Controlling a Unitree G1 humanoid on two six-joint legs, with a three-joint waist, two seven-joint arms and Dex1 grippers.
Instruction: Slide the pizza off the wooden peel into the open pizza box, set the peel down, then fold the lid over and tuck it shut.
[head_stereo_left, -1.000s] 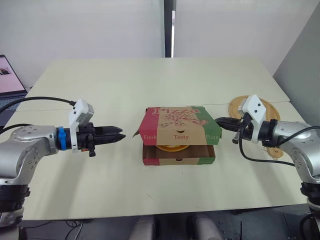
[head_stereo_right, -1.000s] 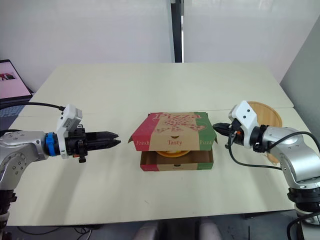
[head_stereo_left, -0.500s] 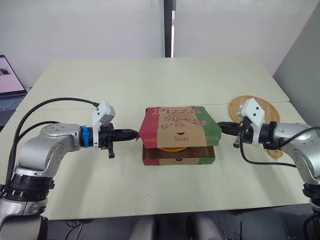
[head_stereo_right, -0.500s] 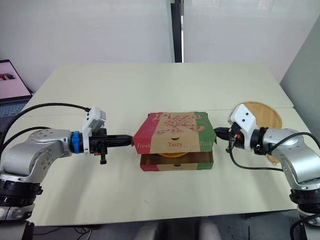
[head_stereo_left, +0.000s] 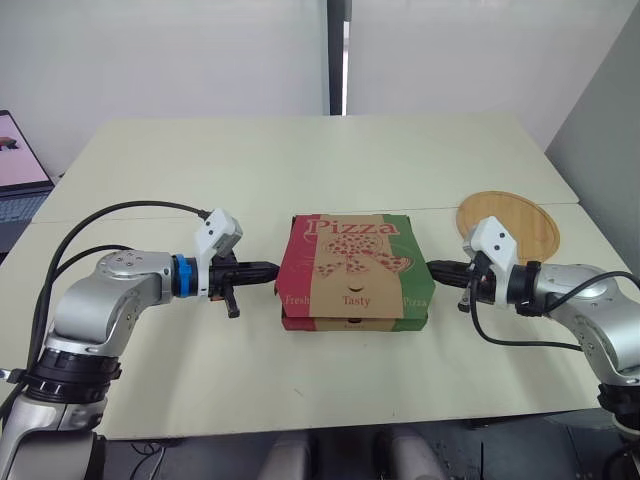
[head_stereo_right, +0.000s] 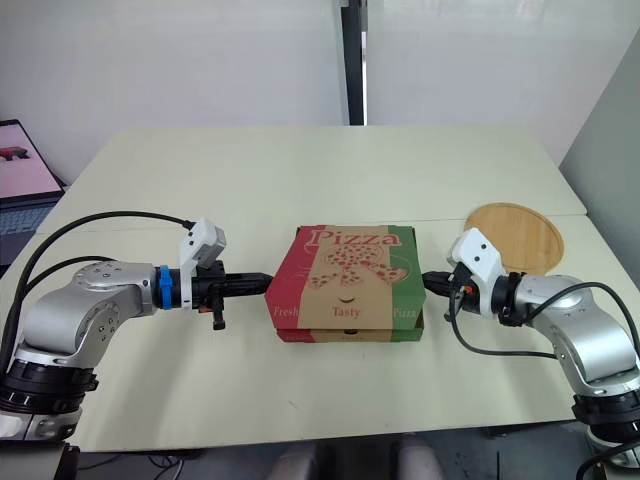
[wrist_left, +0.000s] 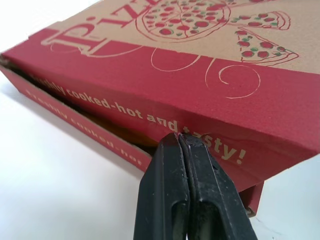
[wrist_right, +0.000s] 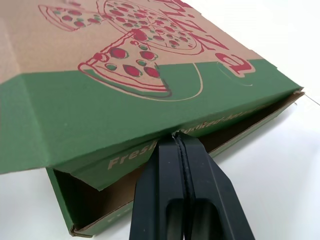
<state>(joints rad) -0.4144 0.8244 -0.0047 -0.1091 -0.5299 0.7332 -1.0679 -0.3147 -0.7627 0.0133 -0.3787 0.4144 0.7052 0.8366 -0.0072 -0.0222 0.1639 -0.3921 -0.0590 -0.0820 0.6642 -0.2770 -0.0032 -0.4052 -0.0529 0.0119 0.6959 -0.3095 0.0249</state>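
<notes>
The pizza box (head_stereo_left: 355, 265) lies in the middle of the table with its printed lid folded down nearly flat over the base. My left gripper (head_stereo_left: 272, 270) is shut, its tips pressed against the red side flap (wrist_left: 150, 107) on the box's left. My right gripper (head_stereo_left: 434, 268) is shut too, tips against the green side flap (wrist_right: 100, 125) on the right. Both flaps are going down inside the base walls, with a dark gap beneath. The round wooden peel (head_stereo_left: 507, 221) lies flat on the table behind my right gripper. The pizza is hidden under the lid.
A laptop (head_stereo_left: 20, 155) with a pink screen sits at the table's far left edge. A seam (head_stereo_left: 120, 214) runs across the table behind the box. A dark vertical strip (head_stereo_left: 337, 55) stands at the wall behind.
The lid has dropped from half-raised to nearly flat. The left gripper has moved inward from beside the box until its tips touch the side flap; the right one has moved down with the lid.
</notes>
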